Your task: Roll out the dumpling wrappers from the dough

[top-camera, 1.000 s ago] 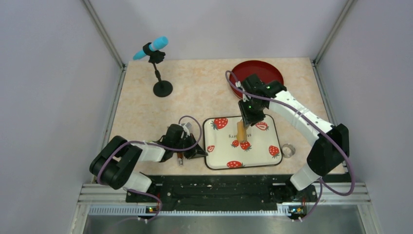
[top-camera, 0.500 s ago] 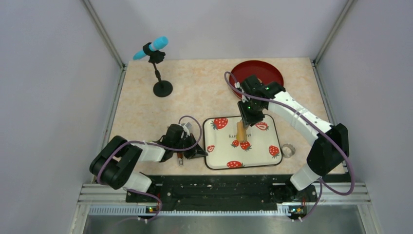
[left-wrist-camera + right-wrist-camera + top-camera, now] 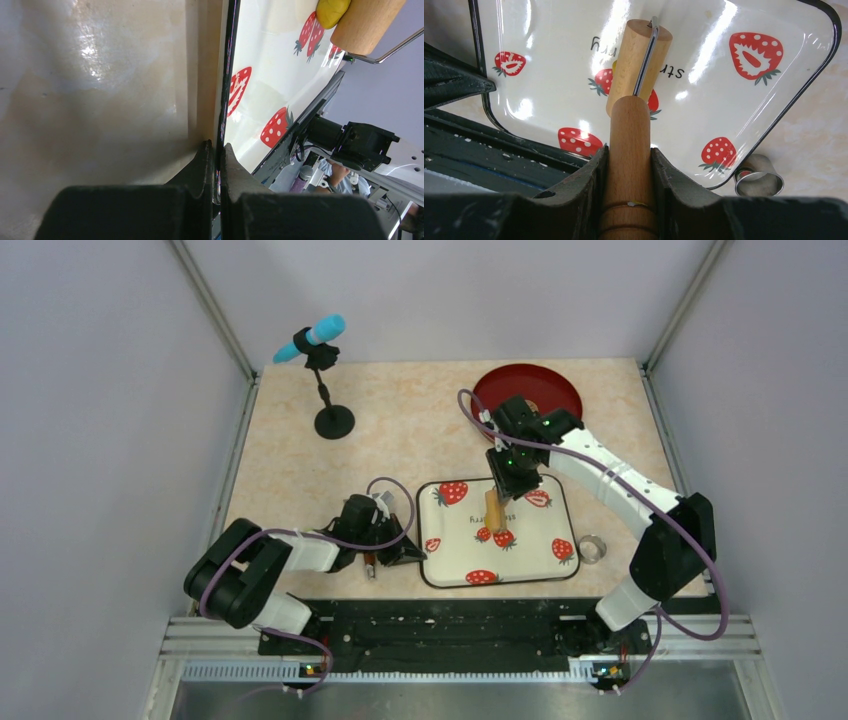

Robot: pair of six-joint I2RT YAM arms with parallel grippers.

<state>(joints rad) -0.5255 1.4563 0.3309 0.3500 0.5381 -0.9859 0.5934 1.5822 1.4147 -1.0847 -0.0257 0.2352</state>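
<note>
A white tray (image 3: 455, 540) printed with strawberries lies near the table's front edge. My left gripper (image 3: 412, 553) is shut on the tray's black left rim (image 3: 226, 100); the two fingers pinch that rim between them (image 3: 217, 147). My right gripper (image 3: 510, 488) is shut on the wooden handle (image 3: 630, 135) of a small roller. The roller's barrel (image 3: 636, 65) rests on the dough. The dough (image 3: 332, 11), a yellow lump, sits under the barrel (image 3: 367, 22) and is mostly hidden beneath it from above. The dumpling wrappers are out of view.
A small metal ring (image 3: 591, 548) stands on the table just right of the tray (image 3: 758, 176). A red plate (image 3: 527, 390) lies at the back right, behind the right arm. A microphone on a black stand (image 3: 325, 370) is at the back left.
My right gripper and the roller have hardly moved. The left arm and the tray have not moved.
</note>
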